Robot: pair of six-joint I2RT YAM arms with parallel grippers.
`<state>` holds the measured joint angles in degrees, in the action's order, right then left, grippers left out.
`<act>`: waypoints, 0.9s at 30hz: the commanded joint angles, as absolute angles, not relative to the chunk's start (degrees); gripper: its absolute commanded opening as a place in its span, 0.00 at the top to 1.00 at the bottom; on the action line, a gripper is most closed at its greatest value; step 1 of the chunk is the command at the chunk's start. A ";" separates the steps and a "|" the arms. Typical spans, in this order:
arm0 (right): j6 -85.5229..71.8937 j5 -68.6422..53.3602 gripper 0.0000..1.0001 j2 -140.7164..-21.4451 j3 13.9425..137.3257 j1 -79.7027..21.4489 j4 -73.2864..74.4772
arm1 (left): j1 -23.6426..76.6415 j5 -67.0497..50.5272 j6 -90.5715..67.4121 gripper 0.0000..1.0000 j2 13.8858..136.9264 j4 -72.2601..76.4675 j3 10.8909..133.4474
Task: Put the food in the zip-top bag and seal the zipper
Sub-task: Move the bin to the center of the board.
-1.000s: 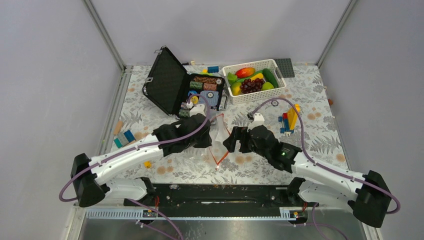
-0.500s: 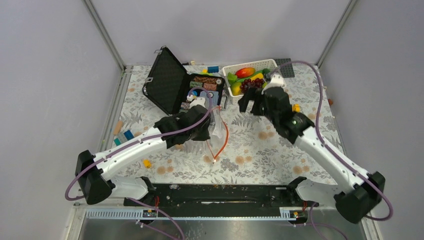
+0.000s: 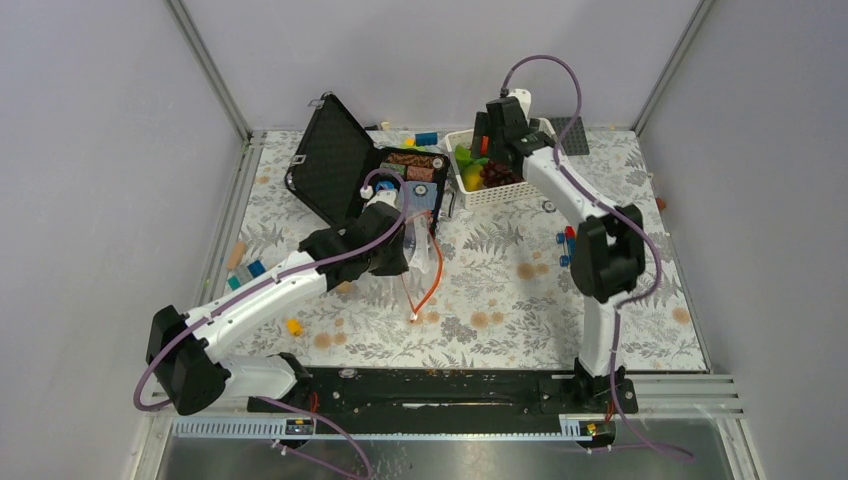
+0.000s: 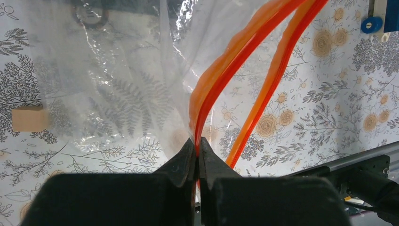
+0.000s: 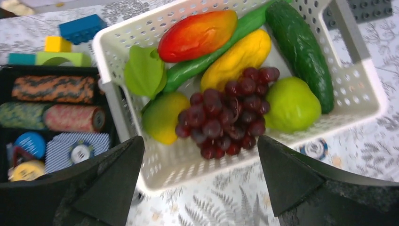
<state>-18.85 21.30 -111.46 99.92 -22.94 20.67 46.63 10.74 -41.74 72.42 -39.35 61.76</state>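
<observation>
Bag: clear zip-top bag (image 3: 422,245) is mid-table, a bit L of centre, just on the near side of the black case (image 3: 335,170). It is lifted by its mouth. It is crinkly, and the table's flower print shows thru it.
Zipper: red-orange zipper (image 4: 226,70) has its 2 strips apart, so the bag's mouth gapes. From the top cam the strip loops down toward the near side and its tip looks to reach the table (image 3: 520,320).
L gripper: L gripper (image 4: 196,146) has its fingers pressed together, pinching one zipper strip right at the tips. The other strip runs free just R of it.
Food: all in the white basket (image 5: 357,89), far side of the table, R of the case and well apart from the bag.
In basket: red-orange mango (image 5: 197,28) at the far L; yellow piece (image 5: 235,59) next to it; dark grapes (image 5: 226,110) in the middle; green pear (image 5: 291,103) touching the grapes on the R; green cucumber (image 5: 301,52) along the R wall.
R gripper: R gripper (image 5: 198,141) hangs over the basket w/ fingers spread wide. Nothing is between them, and the grapes are right under the gap.
Case: lid stands up on the L; chip stacks (image 5: 51,89) lie inside.
Bits around: toy bricks (image 5: 82,28) on the far side of the case; one chip (image 5: 316,148) on the table just near the basket.
</observation>
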 commanded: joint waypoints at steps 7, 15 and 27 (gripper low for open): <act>-13.31 22.39 0.05 -133.58 123.70 -20.73 29.34 | 44.41 7.80 -40.30 1.00 71.65 -36.54 60.90; -17.79 24.98 0.19 -138.49 128.74 -19.10 38.98 | 43.82 7.62 -40.42 1.00 71.32 -36.42 60.54; -20.37 20.23 0.46 -130.15 112.65 -17.75 39.72 | 43.72 7.05 -40.74 1.00 70.03 -35.65 59.32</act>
